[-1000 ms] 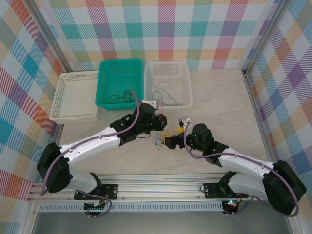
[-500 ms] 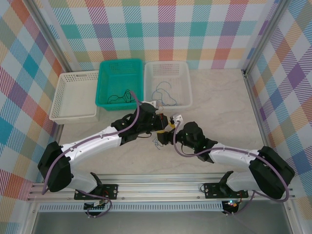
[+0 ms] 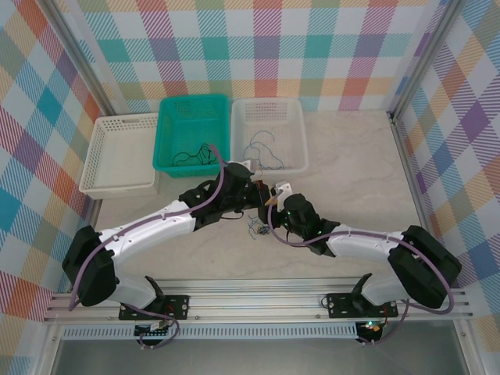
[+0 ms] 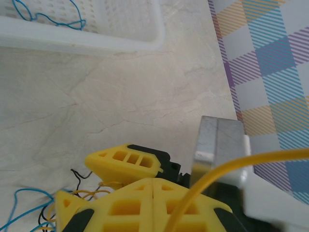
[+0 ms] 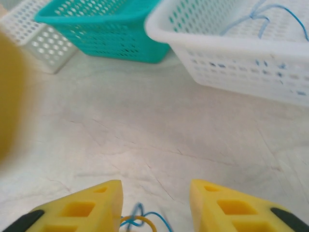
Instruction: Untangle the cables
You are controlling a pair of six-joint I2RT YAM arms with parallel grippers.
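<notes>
The cables [image 3: 256, 228] lie as a small clump of blue, black and yellow strands on the marble table, between the two grippers. My left gripper [image 3: 262, 201] hangs well above the clump with its jaws shut. In the left wrist view a yellow cable [image 4: 227, 169] rises from the seam of the shut gripper [image 4: 153, 181] and arcs right. Loose strands [image 4: 29, 208] trail at lower left. My right gripper [image 3: 271, 222] comes in from the right. Its fingers [image 5: 108, 200] stand apart, and a blue and yellow loop [image 5: 140, 221] lies below them.
A teal basket [image 3: 191, 100] with dark cables and a white basket [image 3: 269, 101] with blue cables stand behind the grippers. A white tray [image 3: 125, 119] sits at the far left. The white basket's wall [image 5: 231, 48] is close ahead of the right gripper.
My right arm has reached left and forward to the clump, and its jaws have narrowed above the strands. The left gripper has stayed shut and nearly still.
</notes>
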